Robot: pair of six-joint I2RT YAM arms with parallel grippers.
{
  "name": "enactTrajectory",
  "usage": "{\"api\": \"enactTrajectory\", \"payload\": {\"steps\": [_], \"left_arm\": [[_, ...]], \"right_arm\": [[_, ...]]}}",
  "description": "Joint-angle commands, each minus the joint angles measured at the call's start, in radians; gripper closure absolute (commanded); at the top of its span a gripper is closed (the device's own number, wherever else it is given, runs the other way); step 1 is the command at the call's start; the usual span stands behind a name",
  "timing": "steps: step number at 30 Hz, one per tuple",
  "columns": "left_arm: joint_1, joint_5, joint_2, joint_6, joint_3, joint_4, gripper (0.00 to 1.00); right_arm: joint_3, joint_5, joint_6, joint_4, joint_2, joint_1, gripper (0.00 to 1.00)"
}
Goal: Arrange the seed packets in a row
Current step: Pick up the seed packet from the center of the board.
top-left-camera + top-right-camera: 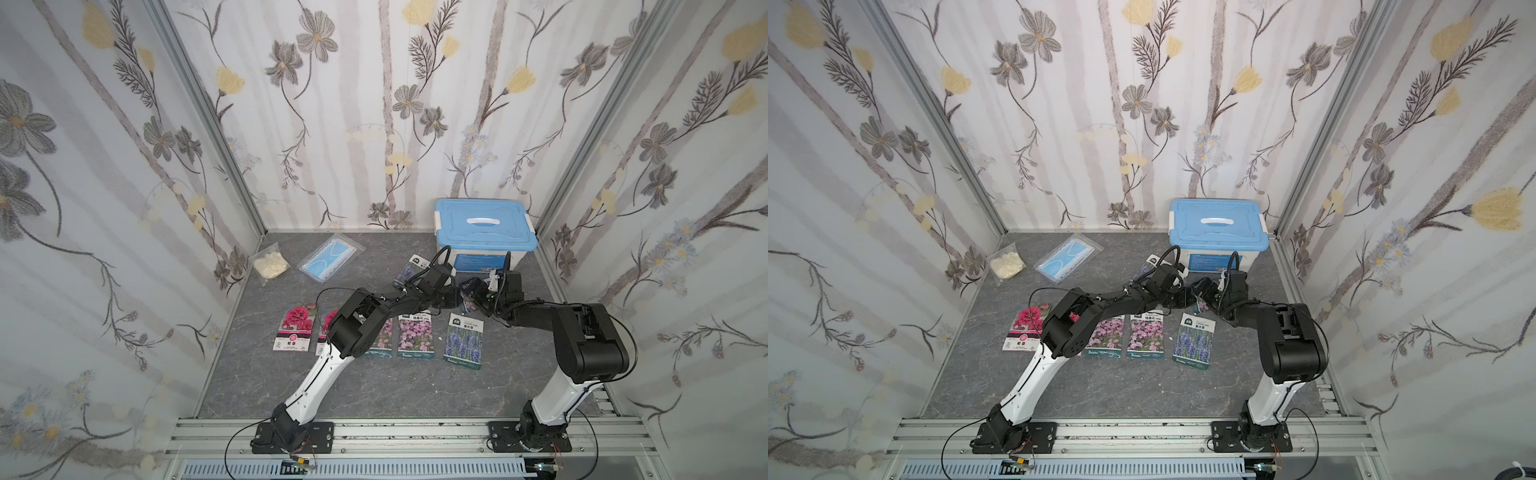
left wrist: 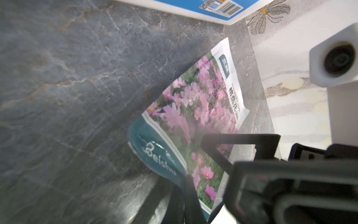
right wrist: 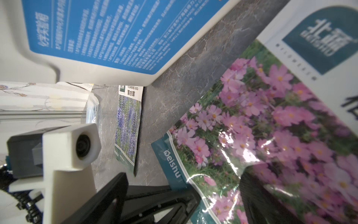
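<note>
- Grey marbled tabletop (image 1: 374,390) below; left gripper (image 2: 187,186) is pinched tight on the teal bottom edge of the pink cosmos packet (image 2: 193,108), which tilts up off the surface near the box
- right gripper (image 3: 186,180) gapes wide, jaws either side of that packet, gripping nothing
- Packet looks light, glossy and floppy, probably slippery, so an edge band is the place to pinch
- Five seed packets (image 1: 415,336) lie in a row nearer the arm bases; a lavender packet (image 1: 411,268) sits apart
- Blue-lidded box (image 1: 484,232) is closed, contents unseen; mask bag (image 1: 330,259) and cream bag (image 1: 270,264) lie by the far left wall

Blue-lid box (image 1: 484,232) back right, bagged mask (image 1: 331,263) & cream bag (image 1: 270,264) back left, grey tabletop (image 1: 374,390)
</note>
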Motion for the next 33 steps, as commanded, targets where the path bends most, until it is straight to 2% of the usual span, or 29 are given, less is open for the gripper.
{"api": "enactTrajectory", "payload": {"steps": [1, 6, 16, 20, 26, 33], "left_arm": [[-0.002, 0.001, 0.002, 0.009, 0.011, 0.014, 1.0], [-0.003, 0.001, -0.015, 0.017, 0.01, 0.009, 1.0], [-0.024, -0.031, -0.143, -0.014, -0.066, 0.041, 1.0], [-0.033, -0.035, -0.226, -0.034, -0.152, 0.053, 1.0], [-0.034, -0.093, -0.418, -0.031, -0.373, 0.082, 1.0], [0.026, -0.18, -0.7, -0.074, -0.64, 0.077, 1.0]], "right_arm": [[-0.006, -0.023, 0.026, -0.014, -0.016, 0.002, 0.08], [-0.038, 0.001, 0.008, -0.055, -0.119, 0.006, 0.08], [-0.042, 0.109, -0.098, -0.277, -0.511, 0.022, 0.07], [-0.066, 0.125, -0.124, -0.342, -0.629, 0.032, 0.07], [-0.079, 0.142, -0.149, -0.406, -0.76, 0.069, 0.07], [-0.101, 0.091, -0.136, -0.415, -0.799, 0.125, 0.07]]}}
